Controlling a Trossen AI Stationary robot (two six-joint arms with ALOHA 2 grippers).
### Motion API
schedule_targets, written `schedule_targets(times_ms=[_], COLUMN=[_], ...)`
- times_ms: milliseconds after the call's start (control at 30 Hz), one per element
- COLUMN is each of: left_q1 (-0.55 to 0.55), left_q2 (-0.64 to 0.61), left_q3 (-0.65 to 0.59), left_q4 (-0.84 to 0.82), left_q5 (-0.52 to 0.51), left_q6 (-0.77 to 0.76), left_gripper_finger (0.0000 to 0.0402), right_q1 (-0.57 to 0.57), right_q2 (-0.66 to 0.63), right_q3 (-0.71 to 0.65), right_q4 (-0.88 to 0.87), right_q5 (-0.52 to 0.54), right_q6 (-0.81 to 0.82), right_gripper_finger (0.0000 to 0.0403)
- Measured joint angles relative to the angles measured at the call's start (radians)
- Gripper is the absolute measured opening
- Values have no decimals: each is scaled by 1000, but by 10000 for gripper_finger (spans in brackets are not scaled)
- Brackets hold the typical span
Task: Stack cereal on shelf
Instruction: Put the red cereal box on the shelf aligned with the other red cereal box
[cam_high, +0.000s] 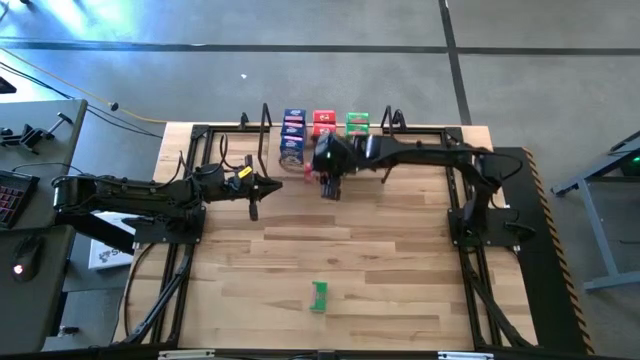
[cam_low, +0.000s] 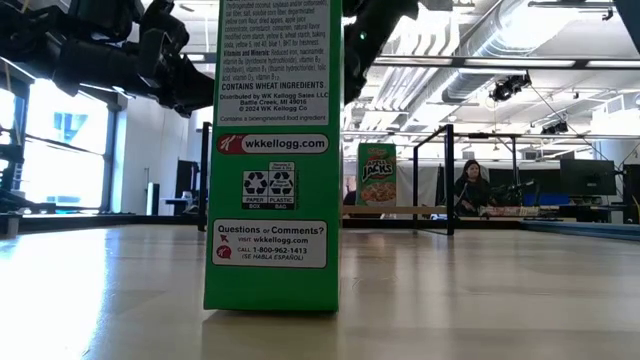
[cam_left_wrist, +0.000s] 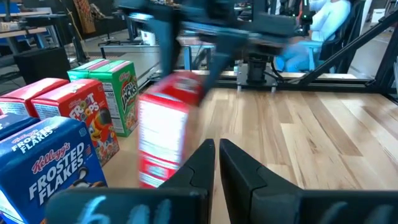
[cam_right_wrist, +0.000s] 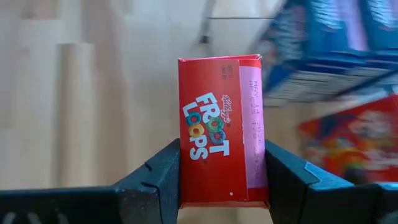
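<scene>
Red Froot Loops box (cam_right_wrist: 221, 130) clamped across narrow sides by right hand (cam_high: 330, 183), one finger (cam_right_wrist: 163, 177) flat on each edge. Sits just in front of shelf (cam_high: 330, 130), nr the stacked blue (cam_high: 293, 135), red (cam_high: 323, 122) and green (cam_high: 357, 122) boxes. Seen from left wrist: box tilted, lower end well above tabletop (cam_high: 380, 260). Prob. light, thin cardboard, glossy print, so slippery; dents if squeezed hard. Best taken mid-height on narrow sides, w/ gentle pressure, as done now. Left hand (cam_high: 262, 187) shut, empty, parked left of shelf. Lone green box (cam_high: 319, 296) upright, well clear of shelf toward tabletop's near edge, not yet stacked.
</scene>
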Motion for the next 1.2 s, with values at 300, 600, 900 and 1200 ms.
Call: schedule_targets(times_ms=[300, 600, 900, 1200], left_q1=[0, 0, 0, 0], left_q2=[0, 0, 0, 0], left_q3=[0, 0, 0, 0], left_q4=[0, 0, 1, 1], left_q5=[1, 1, 1, 1], left_q6=[1, 1, 1, 1], left_gripper_finger=[15, 15, 15, 15], right_q1=[-171, -208, -211, -210], right_q2=[0, 14, 42, 42], right_q3=[4, 3, 1, 1], right_q4=[9, 10, 18, 19], right_q5=[-135, -161, -126, -57], right_q6=[-143, -195, -195, -186], right_gripper_finger=[162, 162, 168, 215])
